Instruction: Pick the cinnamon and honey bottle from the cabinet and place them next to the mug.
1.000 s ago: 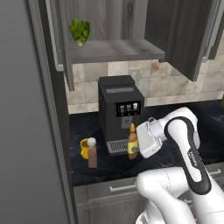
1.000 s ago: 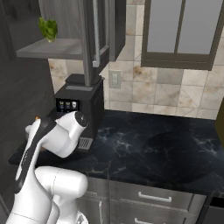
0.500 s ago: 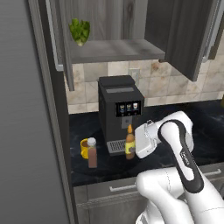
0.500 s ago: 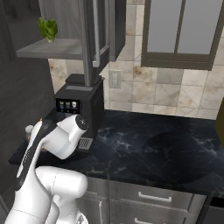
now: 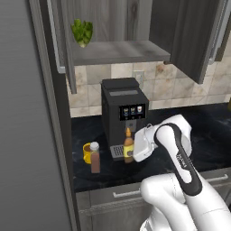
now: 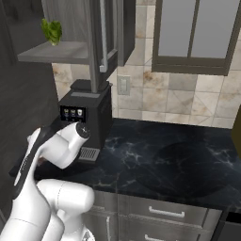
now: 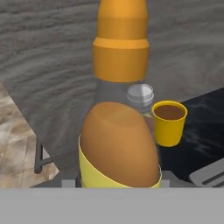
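1. Amber-orange narrow-necked honey bottle point(image 5: 128, 147) with yellow label band sits clamped in the white arm's hand point(image 5: 135, 151), just above or on the black marble table point(image 5: 90, 173) before the coffee machine point(image 5: 123, 115); contact unclear.
2. Reddish-brown cinnamon jar point(image 5: 94, 157) with pale cap stands beside the small yellow mug point(image 5: 87, 152), near the bottle.
3. Likely light, stiff, smooth plastic; slippery. Top-heavy when gripped low, so hold the wide belly, not the neck.

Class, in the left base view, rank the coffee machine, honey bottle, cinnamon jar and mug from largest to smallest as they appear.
1. coffee machine, by far the largest.
2. honey bottle.
3. cinnamon jar, close to the bottle in height, so that order is unsure.
4. mug, smallest, partly hidden behind the jar.
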{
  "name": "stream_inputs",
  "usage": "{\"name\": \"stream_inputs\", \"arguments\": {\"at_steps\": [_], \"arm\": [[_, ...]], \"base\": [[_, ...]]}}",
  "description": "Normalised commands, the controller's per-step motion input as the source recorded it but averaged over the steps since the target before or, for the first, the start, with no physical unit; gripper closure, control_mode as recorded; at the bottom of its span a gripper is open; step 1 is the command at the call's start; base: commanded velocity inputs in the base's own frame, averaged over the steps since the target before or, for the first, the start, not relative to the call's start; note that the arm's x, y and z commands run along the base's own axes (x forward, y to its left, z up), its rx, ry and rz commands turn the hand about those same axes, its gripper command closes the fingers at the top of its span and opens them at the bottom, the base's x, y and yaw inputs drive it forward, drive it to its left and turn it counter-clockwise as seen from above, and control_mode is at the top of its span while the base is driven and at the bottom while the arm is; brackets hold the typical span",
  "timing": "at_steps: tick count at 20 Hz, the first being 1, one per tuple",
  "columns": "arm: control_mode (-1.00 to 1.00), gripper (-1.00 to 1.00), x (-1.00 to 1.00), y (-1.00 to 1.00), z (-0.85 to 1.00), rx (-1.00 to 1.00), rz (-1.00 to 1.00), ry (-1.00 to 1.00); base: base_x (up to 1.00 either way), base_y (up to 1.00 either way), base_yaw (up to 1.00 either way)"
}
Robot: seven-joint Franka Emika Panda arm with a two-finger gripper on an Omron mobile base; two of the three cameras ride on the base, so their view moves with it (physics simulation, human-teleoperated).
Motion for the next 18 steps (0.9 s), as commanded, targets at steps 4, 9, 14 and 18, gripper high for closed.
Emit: {"name": "stream_inputs", "arguments": {"at_steps": [4, 9, 14, 18], "arm": [[-1.0, 1.0, 0.04, 0.0, -0.26, 0.0, -0.02, 0.0], [-1.0, 1.0, 0.0, 0.0, -0.38, 0.0, -0.02, 0.0], [-1.0, 1.0, 0.0, 0.09, -0.4, 0.0, -0.02, -0.01], [-1.0, 1.0, 0.0, 0.13, -0.41, 0.0, -0.02, 0.0]], "base": [[0.0, 0.0, 0.0], [0.0, 0.0, 0.0], [0.0, 0.0, 0.0], [0.0, 0.0, 0.0]]}}
